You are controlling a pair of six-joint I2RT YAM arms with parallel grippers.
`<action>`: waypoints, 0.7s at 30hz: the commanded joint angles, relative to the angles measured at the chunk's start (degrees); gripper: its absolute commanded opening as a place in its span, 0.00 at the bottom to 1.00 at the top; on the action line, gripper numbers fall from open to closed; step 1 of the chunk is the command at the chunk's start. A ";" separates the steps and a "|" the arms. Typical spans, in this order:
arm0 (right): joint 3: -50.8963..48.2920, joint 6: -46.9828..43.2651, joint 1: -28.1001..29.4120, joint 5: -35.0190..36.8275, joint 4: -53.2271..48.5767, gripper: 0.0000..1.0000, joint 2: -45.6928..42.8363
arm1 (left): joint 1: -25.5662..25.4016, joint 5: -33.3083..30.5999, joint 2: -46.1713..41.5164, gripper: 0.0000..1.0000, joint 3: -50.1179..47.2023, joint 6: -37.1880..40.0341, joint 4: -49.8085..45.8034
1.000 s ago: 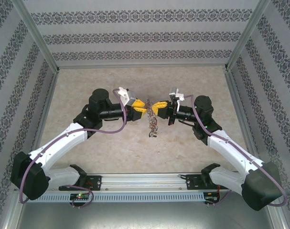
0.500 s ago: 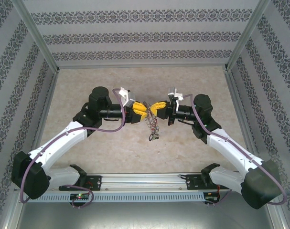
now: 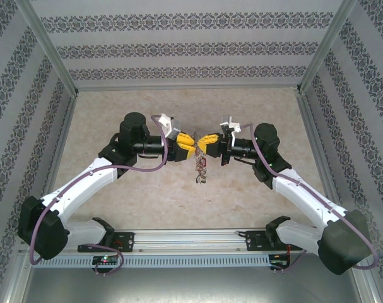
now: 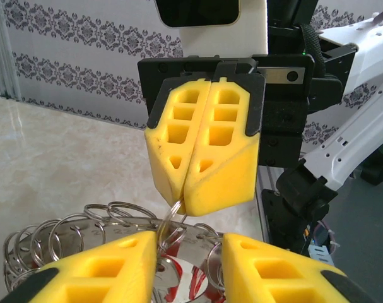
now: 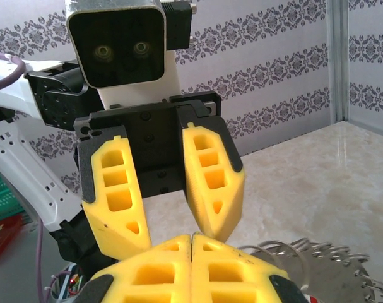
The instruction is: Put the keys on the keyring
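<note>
My right gripper [image 4: 186, 203] is squeezed shut on one thin loop of the keyring [image 4: 65, 230], up in the air over the middle of the table [image 3: 260, 189]. My left gripper [image 4: 188, 252] is nose to nose with it, with its two yellow fingers apart and the ring's loops lying across the gap. Part of the keyring's round plate, silver with some red, shows in that gap.
</note>
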 commanded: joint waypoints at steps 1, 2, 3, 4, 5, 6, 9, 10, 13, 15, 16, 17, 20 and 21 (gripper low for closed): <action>2.23 -1.41 1.09 -1.62 2.68 0.00 -0.33 | -0.48 -2.56 -1.59 0.40 -0.19 0.36 0.75; 2.23 -1.49 1.08 -1.62 2.52 0.00 -0.36 | -0.41 -3.25 -1.90 0.41 -0.39 0.47 0.60; 2.23 -1.59 1.15 -1.69 2.47 0.00 -0.35 | -0.41 -3.32 -2.18 0.42 -0.58 0.65 0.54; 2.23 -1.57 1.16 -1.73 2.43 0.00 -0.36 | -0.39 -3.32 -2.27 0.43 -0.66 0.57 0.62; 2.16 -1.61 1.20 -1.73 2.44 0.00 -0.33 | -0.40 -2.84 -2.07 0.43 -0.60 0.41 0.74; 2.23 -1.62 1.25 -1.75 2.39 0.00 -0.25 | -0.41 -1.83 -1.73 0.41 -0.41 0.15 1.04; 2.49 -1.79 1.33 -1.80 2.37 0.00 0.06 | -0.50 0.76 -0.87 0.32 0.26 0.15 1.65; 2.64 -1.95 1.42 -1.84 2.40 0.00 0.08 | -0.70 0.98 -0.78 0.31 0.37 0.53 1.58; 2.92 -2.14 1.68 -1.69 2.42 0.00 0.34 | -1.01 0.81 -0.67 0.31 0.14 1.32 1.40; 3.01 -2.14 1.77 -1.71 2.43 0.00 0.36 | -1.01 1.17 -0.73 0.30 0.25 1.85 1.01; 3.02 -2.19 1.77 -1.71 2.41 0.00 0.35 | -1.01 1.69 -0.68 0.29 0.32 2.03 0.90; 3.02 -2.22 1.81 -1.71 2.35 0.00 0.35 | -1.05 2.15 -0.58 0.27 0.47 2.21 0.69; 3.11 -2.34 1.77 -1.89 2.08 0.00 0.58 | -1.13 2.39 -0.39 0.15 0.67 3.00 -0.09; 3.11 -2.45 1.75 -1.93 1.90 0.00 0.49 | -1.10 2.23 -0.51 0.08 0.66 3.26 -0.11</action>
